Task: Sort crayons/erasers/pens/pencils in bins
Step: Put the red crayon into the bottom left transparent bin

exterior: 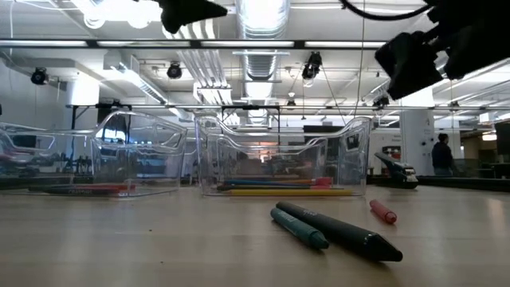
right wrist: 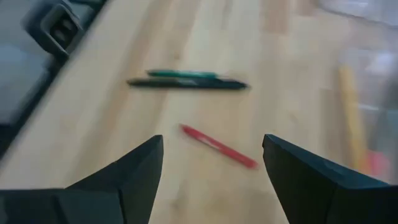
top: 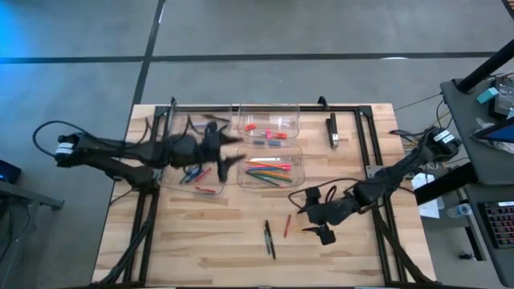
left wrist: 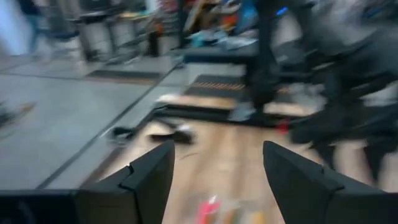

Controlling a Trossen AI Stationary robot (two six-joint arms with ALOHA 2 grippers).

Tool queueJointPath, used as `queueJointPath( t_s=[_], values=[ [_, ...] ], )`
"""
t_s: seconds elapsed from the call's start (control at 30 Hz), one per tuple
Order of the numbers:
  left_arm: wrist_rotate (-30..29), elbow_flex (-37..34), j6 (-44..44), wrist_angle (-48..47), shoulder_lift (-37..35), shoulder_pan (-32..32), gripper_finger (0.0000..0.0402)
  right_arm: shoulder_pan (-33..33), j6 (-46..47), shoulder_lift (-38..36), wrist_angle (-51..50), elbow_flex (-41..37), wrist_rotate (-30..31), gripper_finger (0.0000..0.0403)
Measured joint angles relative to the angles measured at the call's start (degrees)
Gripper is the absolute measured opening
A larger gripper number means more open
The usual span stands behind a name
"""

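Four clear bins sit in a two-by-two block at the table's far middle. The near right bin [top: 271, 169] holds coloured pencils [top: 267, 170]. The far right bin [top: 270, 125] holds small red, pink and blue pieces. The near left bin [top: 195, 176] holds thin sticks. A dark pen [right wrist: 186, 84] and a teal pen [right wrist: 181, 74] lie side by side on the wood, with a red crayon [right wrist: 217, 146] near them. My left gripper [top: 234, 152] hovers open above the bins. My right gripper [right wrist: 214, 180] hovers open above the table, just right of the crayon [top: 287, 226] and pens [top: 270, 239].
A black frame [top: 353, 108] borders the table's far edge and sides, with a black-and-silver bar [top: 332, 131] lying at the far right. Bare wood stretches along the near edge [top: 201, 249]. Beyond the right side of the table stands a desk with equipment [top: 490, 104].
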Motion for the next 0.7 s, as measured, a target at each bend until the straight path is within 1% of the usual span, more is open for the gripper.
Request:
queueJointPath(
  t_s=[0.07, 0.17, 0.27, 0.33, 0.37, 0.5, 0.7],
  values=[
    [-0.29, -2.59, -2.11, 5.25, 0.72, -4.25, 0.0228, -0.04, 1.62, 2.65, 4.63, -0.04, -2.73, 0.0262],
    [-2.81, -7.38, -4.15, 16.51, 3.77, -10.76, 0.0228, 0.15, 0.34, 6.27, 10.89, 0.03, -5.58, 0.0259],
    [-7.0, -11.12, -2.73, 28.64, 8.15, -15.77, 0.0228, -0.43, -0.27, 9.48, 11.23, 0.07, -6.05, 0.0254],
    [-9.05, -12.88, -2.32, 34.58, 10.58, -17.79, 0.0228, -1.41, -0.23, 11.65, 11.24, -0.02, -5.99, 0.0253],
    [-9.11, -12.98, -2.33, 36.56, 11.97, -18.36, 0.0228, -1.91, -0.19, 12.72, 11.28, -0.04, -5.88, 0.0253],
    [-9.16, -12.87, -2.53, 38.38, 15.17, -19.37, 0.0228, -3.14, -0.37, 17.28, 13.69, -0.06, -6.55, 0.0253],
    [-9.27, -12.84, -4.27, 38.0, 15.29, -19.89, 0.0228, -4.64, -1.81, 21.85, 17.19, -0.08, -6.72, 0.0247]
  ],
)
